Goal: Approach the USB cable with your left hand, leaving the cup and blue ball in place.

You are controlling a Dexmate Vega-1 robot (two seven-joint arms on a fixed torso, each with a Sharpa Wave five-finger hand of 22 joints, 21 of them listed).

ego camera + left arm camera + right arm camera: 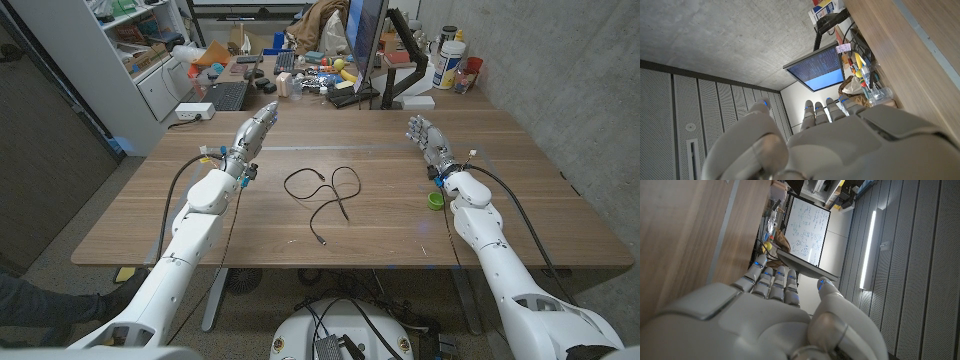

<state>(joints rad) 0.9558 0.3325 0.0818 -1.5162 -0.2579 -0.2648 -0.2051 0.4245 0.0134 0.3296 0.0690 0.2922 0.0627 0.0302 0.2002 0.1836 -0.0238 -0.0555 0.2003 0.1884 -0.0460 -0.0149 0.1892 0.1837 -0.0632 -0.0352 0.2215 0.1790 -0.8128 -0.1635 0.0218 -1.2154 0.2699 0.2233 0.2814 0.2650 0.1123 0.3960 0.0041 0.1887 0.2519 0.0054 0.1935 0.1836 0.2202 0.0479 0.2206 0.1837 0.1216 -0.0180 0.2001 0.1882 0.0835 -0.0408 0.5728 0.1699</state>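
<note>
The approach looks barely begun, if at all; the left hand (255,132) stands at the left side of the tabletop (520,215), fingers stretched forward and close together, holding nothing, and it is well apart from the USB cable (325,200). The cable lies in loose black loops near the middle of the tabletop, between the two arms, with one plug end trailing toward the robot's side; nothing touches it.

In the left wrist view the left hand's fingers (821,111) reach out straight and side by side, with the thumb set off from them and nothing between; the monitor (816,68) at the back of the tabletop lies beyond them, so the hand seems aimed past the cable rather than at it.

The right hand (428,140) stands at the right side, fingers extended and empty; a small green cup stands just beside its wrist. No blue ball can be made out on the tabletop.

What seems left is the whole move: swinging the left hand inward toward the cable's loops.
</note>
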